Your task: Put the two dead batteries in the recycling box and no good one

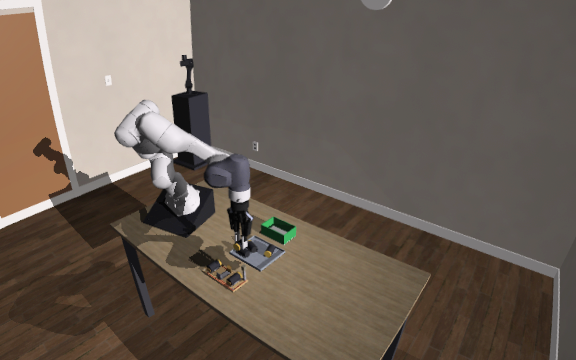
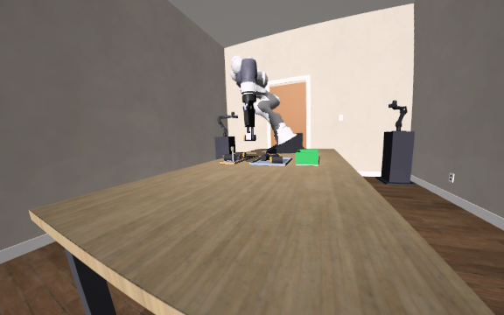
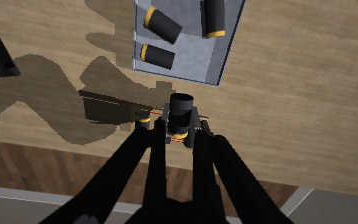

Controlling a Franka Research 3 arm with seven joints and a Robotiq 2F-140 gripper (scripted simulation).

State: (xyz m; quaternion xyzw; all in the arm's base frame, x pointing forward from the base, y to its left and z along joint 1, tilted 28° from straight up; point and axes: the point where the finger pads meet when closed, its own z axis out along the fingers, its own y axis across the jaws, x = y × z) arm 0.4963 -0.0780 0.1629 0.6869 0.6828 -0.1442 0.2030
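On the wood-grained surface (image 1: 328, 285) (image 2: 252, 227) (image 3: 290, 110), three black, yellow-ended batteries lie in my grey shallow tray (image 1: 262, 268) (image 2: 271, 164) (image 3: 200, 57), near the upright green open box (image 1: 278, 230) (image 2: 307, 157); my black two-fingered tool (image 1: 242, 245) (image 2: 250, 136) (image 3: 179, 112) pinches another battery (image 1: 237, 246) (image 2: 246, 137) (image 3: 180, 112) above the surface

The top view looks steeply down from high beside the table (image 1: 348, 280) (image 2: 252, 227) (image 3: 290, 100). The exterior view faces along it from just above its end, toward the door. The close wrist view looks past the claw (image 1: 242, 242) (image 2: 249, 137) (image 3: 181, 120); all three share the tray (image 1: 259, 266) (image 2: 270, 164) (image 3: 200, 62).
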